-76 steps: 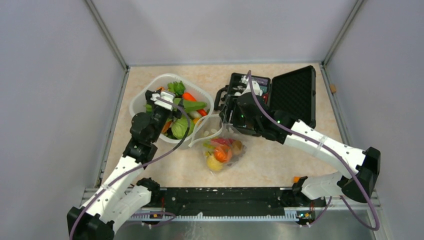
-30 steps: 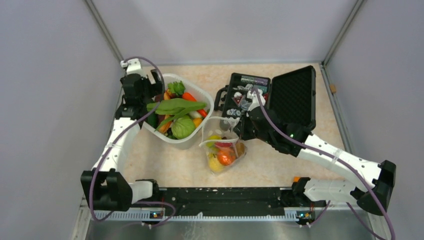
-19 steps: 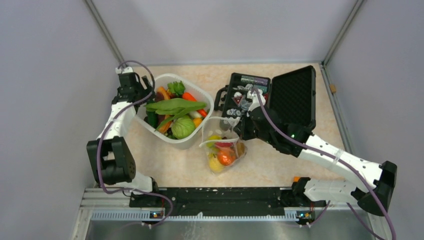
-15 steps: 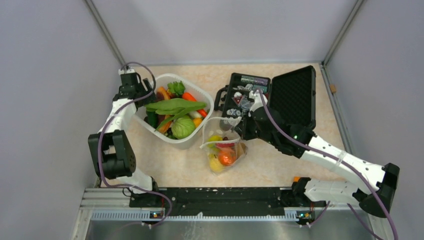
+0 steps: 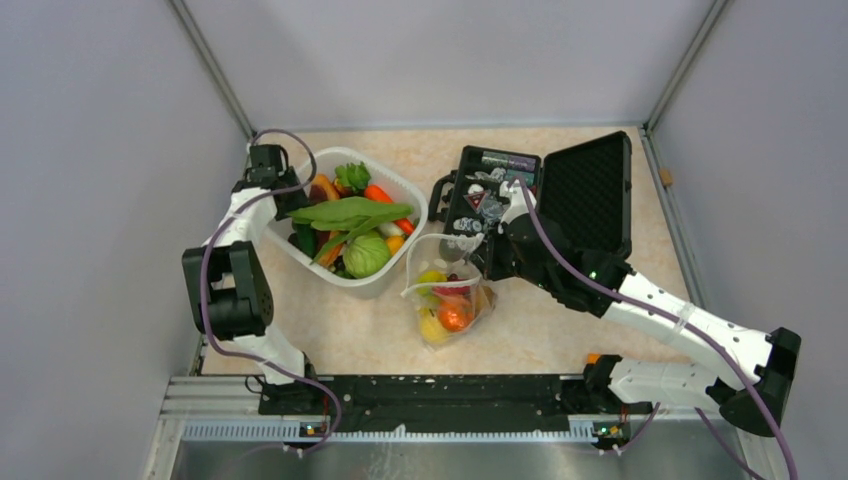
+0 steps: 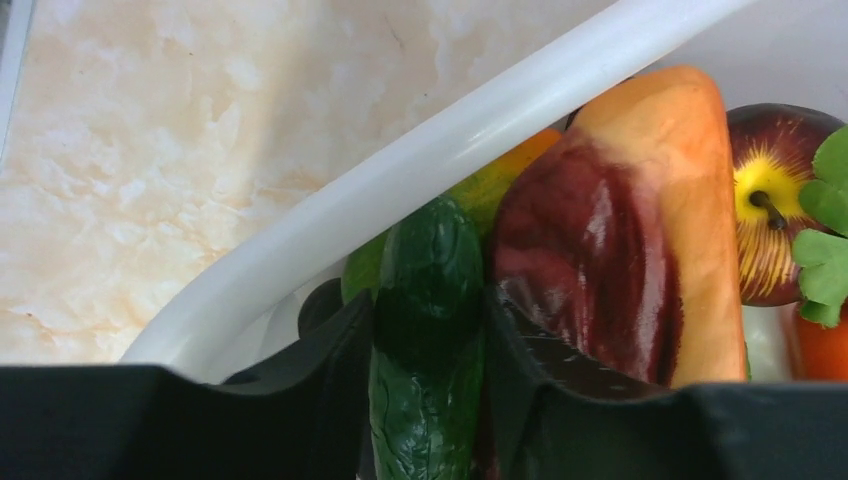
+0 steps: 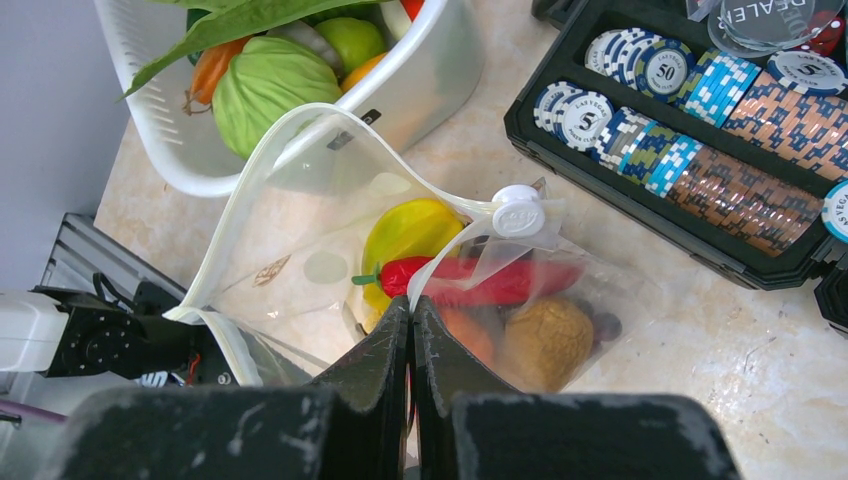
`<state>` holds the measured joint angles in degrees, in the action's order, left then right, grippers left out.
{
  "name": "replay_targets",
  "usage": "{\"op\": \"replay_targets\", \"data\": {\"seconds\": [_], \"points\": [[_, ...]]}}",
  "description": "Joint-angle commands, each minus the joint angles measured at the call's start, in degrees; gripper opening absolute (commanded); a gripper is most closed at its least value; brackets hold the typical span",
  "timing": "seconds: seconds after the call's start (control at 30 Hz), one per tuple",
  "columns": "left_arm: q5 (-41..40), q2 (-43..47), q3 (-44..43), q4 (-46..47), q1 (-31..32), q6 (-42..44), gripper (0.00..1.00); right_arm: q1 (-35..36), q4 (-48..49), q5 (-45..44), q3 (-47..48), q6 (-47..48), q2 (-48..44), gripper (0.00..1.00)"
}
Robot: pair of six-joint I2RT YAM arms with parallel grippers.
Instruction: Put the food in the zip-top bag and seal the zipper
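Swung to the basket's (image 6: 420, 170) left rim and dipped in, left hand (image 6: 428, 330) pinching the cucumber (image 6: 430, 255): next piece for the bag (image 7: 300, 200). Held right hand (image 7: 411, 320) pressed together on the bag's lip, mouth open on the worktop (image 5: 540, 335), pepper (image 7: 480, 282) already inside. Found leaves (image 5: 345, 212) sprawled over the basket, case (image 5: 590, 195) crowding behind.

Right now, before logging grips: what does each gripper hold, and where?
Left gripper: the dark green toy cucumber, by its sides, inside the white plastic basket. Right gripper: the clear dotted zip-top bag, by its whitish zipper strip.
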<state>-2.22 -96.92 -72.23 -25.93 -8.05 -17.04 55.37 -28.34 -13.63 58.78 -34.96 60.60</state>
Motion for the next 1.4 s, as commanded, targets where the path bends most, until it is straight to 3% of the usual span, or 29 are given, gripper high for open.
{"op": "replay_targets", "data": {"seconds": [0.0, 0.13, 0.33, 0.77, 0.93, 1.03, 1.17, 1.27, 1.37], "points": [[-1.1, 2.3, 0.1, -0.3, -0.2, 0.7, 0.36, 0.4, 2.9, -0.1, 0.4, 0.5, -1.5, 0.0], [1.8, 6.4, 1.2, 1.7, -0.2, 0.6, 0.1, 0.3, 3.0, 0.1, 0.4, 0.4, -1.5, 0.0], [4.6, 13.0, 2.3, 3.4, -0.2, 0.8, 0.0, 0.3, 3.6, 0.3, 0.3, 0.3, -1.5, 0.0], [1.0, 38.3, 13.1, 18.5, -0.2, -0.8, 0.0, 0.3, 5.9, 0.5, -1.3, -0.8, -2.9, 0.0], [8.3, 45.4, 15.5, 23.3, -0.2, -5.1, 0.0, 0.4, 6.9, 0.9, -1.5, -1.2, -3.3, 0.0], [18.6, 47.1, 16.7, 27.3, 0.3, -11.6, 0.0, 0.4, 7.5, 0.9, -1.7, -1.7, -3.2, 0.0], [28.4, 47.6, 20.1, 36.6, 6.3, -18.1, 0.0, 0.4, 8.1, 1.1, -1.7, -2.1, -3.2, 0.0], [28.4, 47.6, 20.5, 37.8, 15.9, -13.0, 0.0, 0.3, 8.4, 1.1, -1.8, -2.4, -3.3, 0.0], [29.5, 47.5, 23.2, 43.6, 22.6, -13.1, 0.0, 0.3, 8.8, 1.1, -2.0, -2.6, -3.4, 0.0]]}}
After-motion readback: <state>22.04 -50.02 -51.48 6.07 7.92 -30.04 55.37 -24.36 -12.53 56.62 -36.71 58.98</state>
